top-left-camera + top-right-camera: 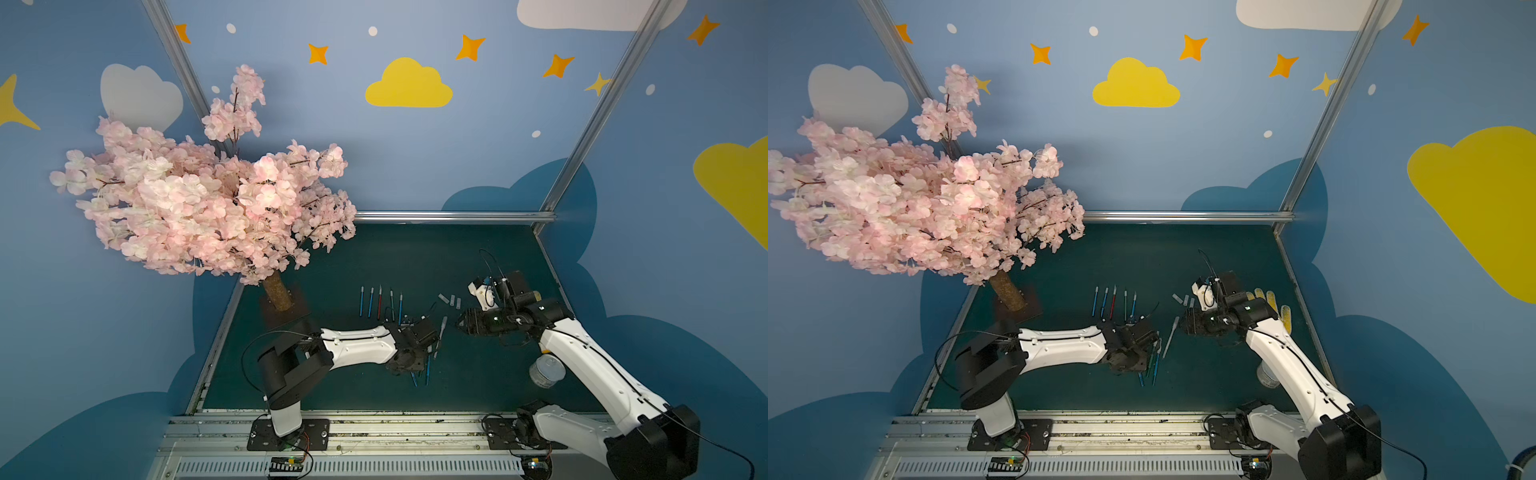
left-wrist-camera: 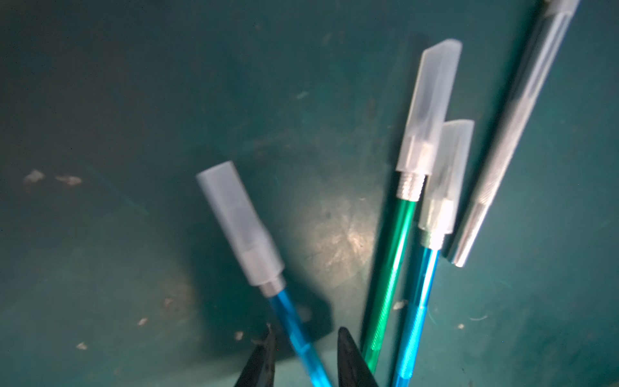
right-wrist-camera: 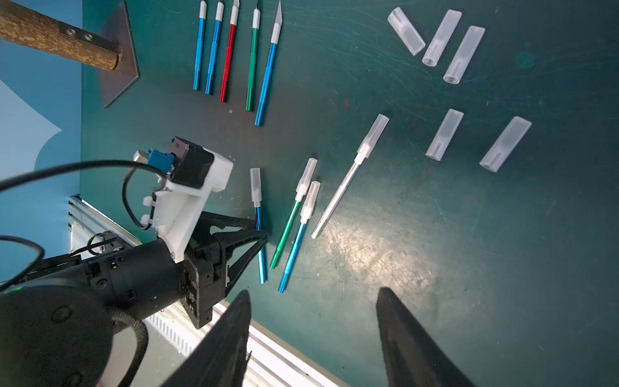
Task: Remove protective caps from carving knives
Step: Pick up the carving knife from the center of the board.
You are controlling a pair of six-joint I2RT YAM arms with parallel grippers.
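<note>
My left pincer point(image 2: 305, 332), slightly apart, straddles the thin blue pen-like knife point(image 2: 286, 313) at lower centre of my wrist view. I should clamp its handle squarely, so my wide-apart right pincer point(image 3: 314, 291) can pull the translucent whitish cap point(image 2: 239, 224) straight off.

- Both top views sit high up, looking down over the whole green table point(image 1: 374, 257), and the two pictures are nearly identical.
- Left wrist cam's right up close on the capped knives point(image 2: 390, 268).
- Right wrist cam hangs further back, catching those knives plus the left gripper point(image 3: 264, 234).
</note>
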